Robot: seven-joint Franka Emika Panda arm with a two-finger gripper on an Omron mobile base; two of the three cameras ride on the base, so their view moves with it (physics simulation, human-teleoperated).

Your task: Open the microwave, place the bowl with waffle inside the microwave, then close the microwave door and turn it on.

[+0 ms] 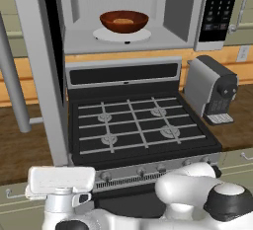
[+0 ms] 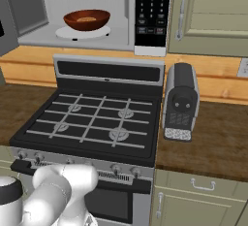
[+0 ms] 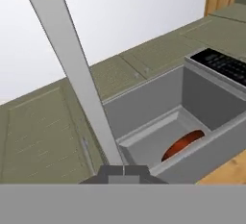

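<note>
One step of the task looks finished — the shallow reddish-brown glossy bowl [image 1: 124, 21] with the small golden-tan waffle [image 1: 122, 21] in it sits on the white round turntable [image 1: 122, 35], at the middle of the floor of the large silver-grey microwave [image 1: 129, 12]. Its silver-framed door with the black glass window [image 1: 43, 71] stands swung wide to the left, so closing it is the step in hand. The two-finger gripper [image 3: 123, 169], jaws pressed together and holding nothing, sits close against the door's edge — next it must push the door round until it shuts, then reach the black button panel [image 1: 220, 7] on the right.

Kitchen, gas stove [image 1: 141, 125], microwave [image 1: 123, 12], cabinets [image 2: 213, 7]
</note>
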